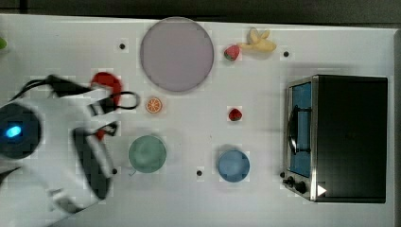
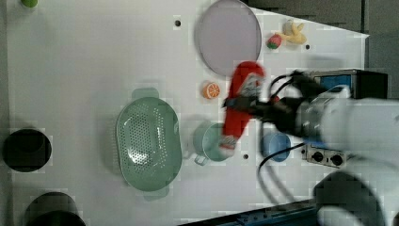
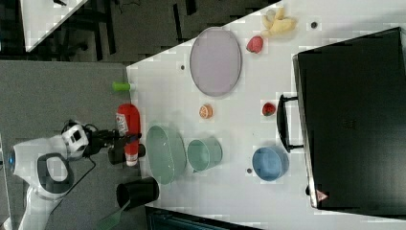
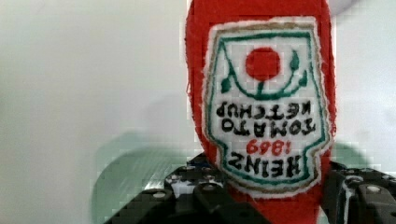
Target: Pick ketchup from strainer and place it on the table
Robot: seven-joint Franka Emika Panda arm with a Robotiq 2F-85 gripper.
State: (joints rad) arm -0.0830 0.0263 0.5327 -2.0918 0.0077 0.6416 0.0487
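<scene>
We see the black two-fingered gripper (image 2: 244, 104) clamped around the middle of the soft red ketchup bottle with white cap and stitched label (image 2: 241, 106), holding it off the white flat tabletop (image 2: 84, 70). In the left view the bottle hangs apart from the pale green perforated oval strainer (image 2: 148, 141), over the small round green cup (image 2: 210, 141).

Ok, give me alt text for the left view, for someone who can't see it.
A white robot arm's hand holds a red ketchup bottle in the air above a white table. The pale green strainer sits empty to the left view's left of it, beside a small green cup. Farther off lie a round grey plate, an orange slice and a blue cup.
</scene>
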